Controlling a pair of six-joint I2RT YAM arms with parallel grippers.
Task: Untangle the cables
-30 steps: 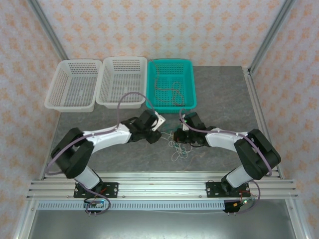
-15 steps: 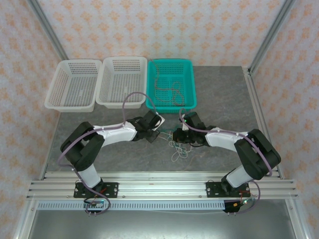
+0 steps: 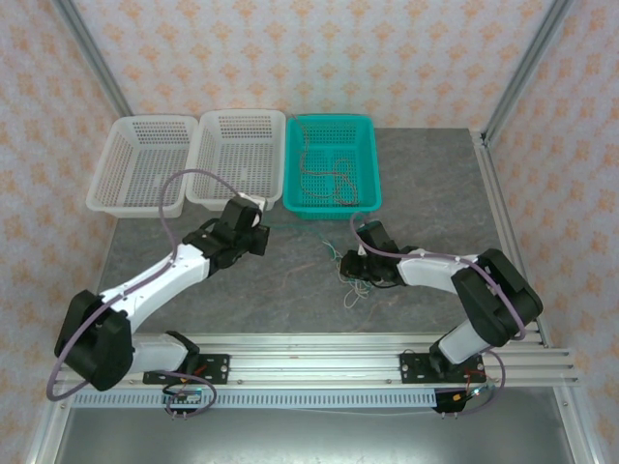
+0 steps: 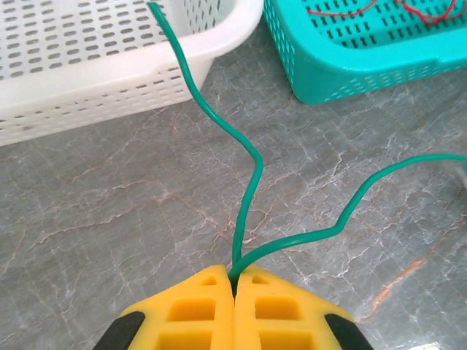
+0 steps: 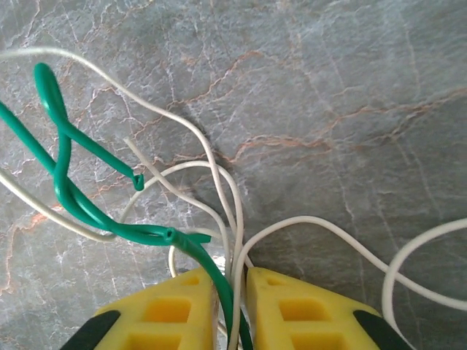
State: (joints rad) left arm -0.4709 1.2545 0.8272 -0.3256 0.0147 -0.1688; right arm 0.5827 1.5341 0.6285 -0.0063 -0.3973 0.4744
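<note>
My left tool [image 4: 234,275] is pinched tight on the green cable [image 4: 259,166], with two strands fanning out from its tips. It sits near-left of the teal basket [image 3: 331,207], by the white basket [image 4: 109,95]. My right tool [image 5: 232,281] is squeezed onto white cable [image 5: 314,219] strands, with green running through the same gap, just in front of the teal basket on the bench [image 3: 435,193]. The reddish-brown cable [image 3: 324,174] already lies inside that basket. I judge this the pull-apart step, since green stretches between the tools. Next I'd want a slow pull leftward from the teal basket. I'd watch the green hook looped over white, which could snag.
</note>
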